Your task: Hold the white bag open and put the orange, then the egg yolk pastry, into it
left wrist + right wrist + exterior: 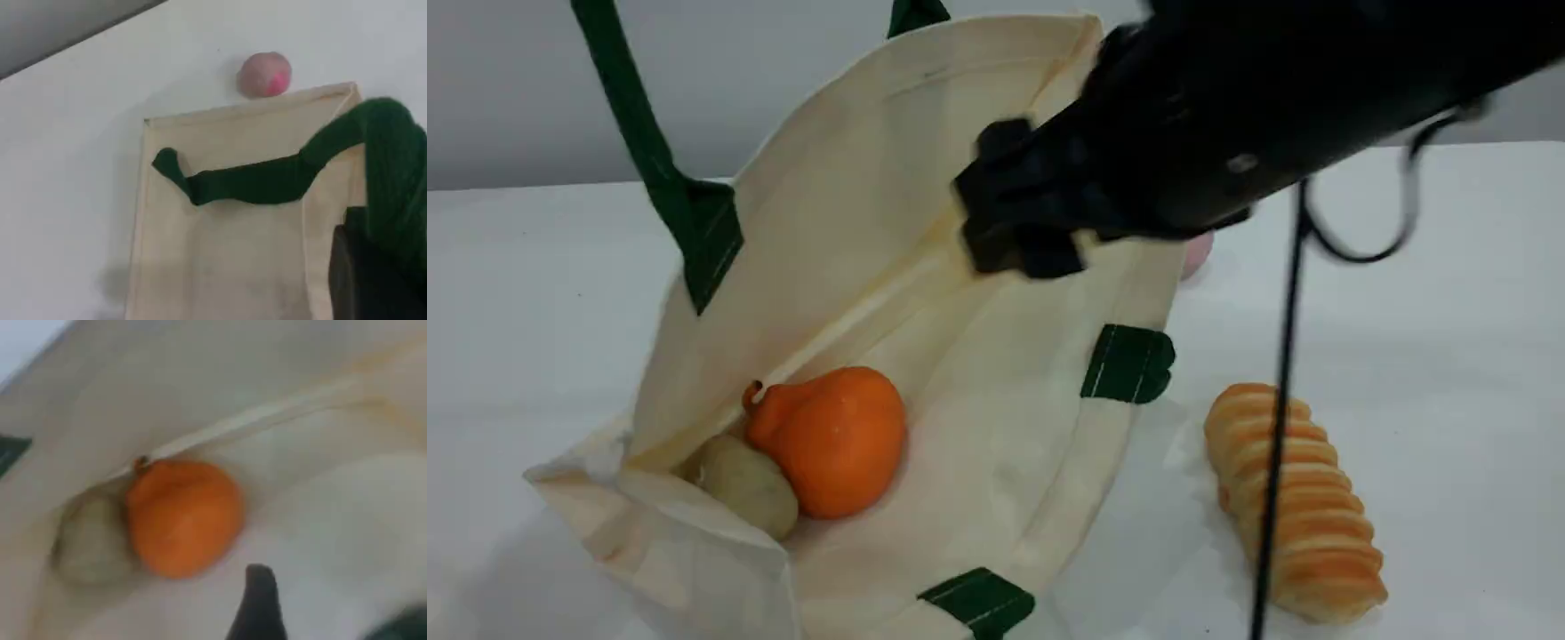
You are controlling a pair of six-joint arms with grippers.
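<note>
- The left gripper [361, 281] is out of the scene view. Its jaws are clenched on the green handle [649, 151], which runs taut up past the top edge.
- I judge this pull is what lifts the upper wall of the bag [996, 400] and props the mouth wide. The lower wall lies flat on the table [1405, 311].
- The right gripper [996, 203] hovers at the bag's mouth, well above the lower wall. The scene view is blurred, but its jaws look released and parted. The right wrist view shows nothing between them.
- Bag contents: the orange [836, 444] rests deep inside on the lower wall, stem end toward the seam.
- The pastry [749, 484] is also inside, tucked into the bottom corner. It touches the orange on the side away from the mouth.
- Outside the bag: the bread [1294, 498] lies on the table beside the bag, apart from it. A pink ball [265, 75] sits just beyond the bag's edge.
- Judgement: both items are in, so the loading looks done. What is left is backing the right arm out without snagging the rim, then letting the handle go.
</note>
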